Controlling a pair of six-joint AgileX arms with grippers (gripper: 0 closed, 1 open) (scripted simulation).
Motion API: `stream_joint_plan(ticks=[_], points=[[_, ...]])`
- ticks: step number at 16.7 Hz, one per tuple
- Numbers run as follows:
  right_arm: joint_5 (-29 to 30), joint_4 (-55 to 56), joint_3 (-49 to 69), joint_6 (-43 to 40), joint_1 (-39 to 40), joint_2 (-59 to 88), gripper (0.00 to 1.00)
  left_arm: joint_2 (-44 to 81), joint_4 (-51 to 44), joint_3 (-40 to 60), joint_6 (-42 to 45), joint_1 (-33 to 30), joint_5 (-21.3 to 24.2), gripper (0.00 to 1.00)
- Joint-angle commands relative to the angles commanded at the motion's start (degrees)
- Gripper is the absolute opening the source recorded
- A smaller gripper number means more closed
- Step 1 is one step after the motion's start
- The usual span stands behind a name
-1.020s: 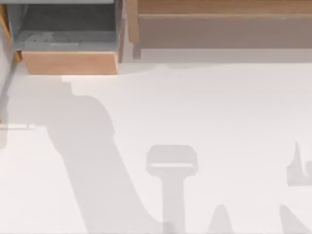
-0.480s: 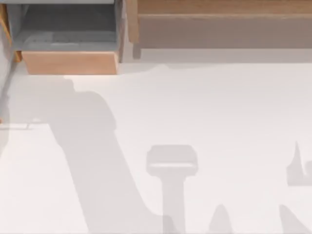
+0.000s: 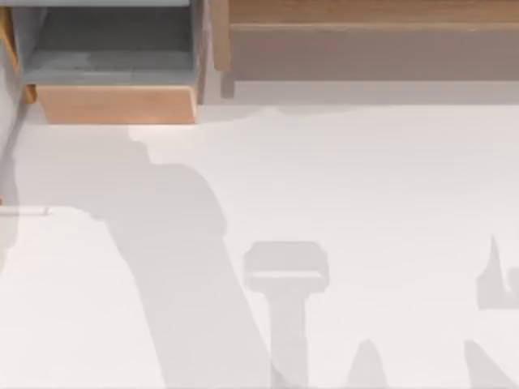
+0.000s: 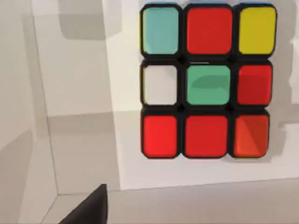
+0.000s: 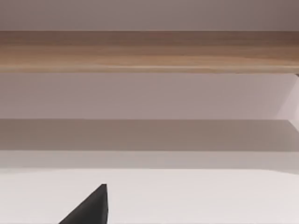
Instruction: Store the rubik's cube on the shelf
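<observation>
White surface point(image 3: 365, 203) lies below the shelf point(image 3: 365, 50). Approach step: the left wrist view faces the rubik's cube point(image 4: 205, 81), ungrasped; claw state I cannot tell. Next comes descending squarely over it.

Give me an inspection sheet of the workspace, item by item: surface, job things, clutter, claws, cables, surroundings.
Surface: white tabletop, crossed by grey arm shadows.
Job things: small black-gridded rubik's cube with red, green, yellow and white stickers, seen close in the left wrist view, resting on a white surface; long light-brown wooden shelf with a tan front board at the table's far right.
Clutter: nothing seen.
Claws: a dark fingertip at the edge of the left wrist view, another in the right wrist view; open or shut cannot be told.
Cables: nothing seen.
Surroundings: grey-lined wooden box compartment at far left.
</observation>
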Motion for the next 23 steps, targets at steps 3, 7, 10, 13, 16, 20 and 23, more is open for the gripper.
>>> stream_joint_plan(ticks=[3, 7, 10, 13, 16, 20, 23], points=[[0.00, 0.00, 0.00, 0.00, 0.00, 0.00, 1.00, 2.20, 4.79, -2.26, -0.20, -0.21, -0.08, 1.00], [0.00, 0.00, 0.00, 0.00, 0.00, 0.00, 1.00, 6.78, 10.25, -3.69, -0.94, -0.85, -0.17, 1.00], [0.00, 0.00, 0.00, 0.00, 0.00, 0.00, 1.00, 8.59, 12.28, -3.45, -1.41, -1.47, -0.18, 1.00], [0.00, 0.00, 0.00, 0.00, 0.00, 0.00, 1.00, 8.59, 12.28, -3.45, -1.41, -1.47, -0.18, 1.00], [0.00, 0.00, 0.00, 0.00, 0.00, 0.00, 1.00, 8.59, 12.28, -3.45, -1.41, -1.47, -0.18, 0.85], [0.00, 0.00, 0.00, 0.00, 0.00, 0.00, 1.00, 8.59, 12.28, -3.45, -1.41, -1.47, -0.18, 0.55], [0.00, 0.00, 0.00, 0.00, 0.00, 0.00, 1.00, 8.59, 12.28, -3.45, -1.41, -1.47, -0.18, 0.32]])
